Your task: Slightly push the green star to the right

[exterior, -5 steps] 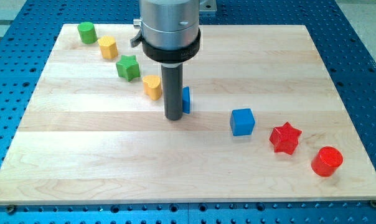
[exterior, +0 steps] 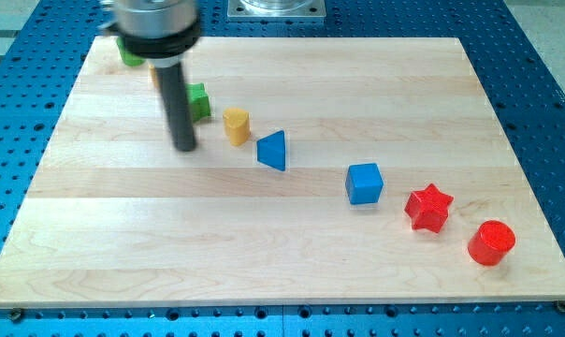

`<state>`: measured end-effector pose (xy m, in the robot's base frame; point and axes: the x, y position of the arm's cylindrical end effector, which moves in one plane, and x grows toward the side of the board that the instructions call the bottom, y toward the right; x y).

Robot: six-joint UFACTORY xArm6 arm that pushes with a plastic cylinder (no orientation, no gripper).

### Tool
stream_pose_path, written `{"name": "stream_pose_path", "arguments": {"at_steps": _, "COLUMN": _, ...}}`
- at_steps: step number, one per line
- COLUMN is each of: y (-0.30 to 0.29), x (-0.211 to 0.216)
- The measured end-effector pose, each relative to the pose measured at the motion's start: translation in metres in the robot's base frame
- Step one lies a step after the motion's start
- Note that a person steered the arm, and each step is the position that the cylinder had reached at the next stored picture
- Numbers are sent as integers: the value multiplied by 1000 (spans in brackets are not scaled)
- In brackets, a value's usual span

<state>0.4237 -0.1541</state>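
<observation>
The green star (exterior: 199,100) lies on the wooden board (exterior: 282,243) in the upper left part, half hidden behind my rod. My tip (exterior: 184,148) rests on the board just below and slightly left of the star, very close to it. A yellow heart block (exterior: 236,124) sits right of the star. A blue triangle block (exterior: 273,150) lies further right and lower.
A green round block (exterior: 126,53) and a yellow block (exterior: 155,68) at the top left are mostly hidden behind the arm. A blue cube (exterior: 364,183), a red star (exterior: 427,207) and a red cylinder (exterior: 491,242) trail toward the lower right.
My tip has moved left, from beside the blue triangle to just below-left of the green star. The blue triangle now shows fully. The yellow heart block has moved slightly to the right.
</observation>
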Motion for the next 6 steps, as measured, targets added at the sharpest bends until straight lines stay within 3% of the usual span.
{"name": "stream_pose_path", "arguments": {"at_steps": 1, "y": -41, "x": -5}}
{"name": "stream_pose_path", "arguments": {"at_steps": 3, "y": -8, "x": -60}}
{"name": "stream_pose_path", "arguments": {"at_steps": 6, "y": 18, "x": -57}}
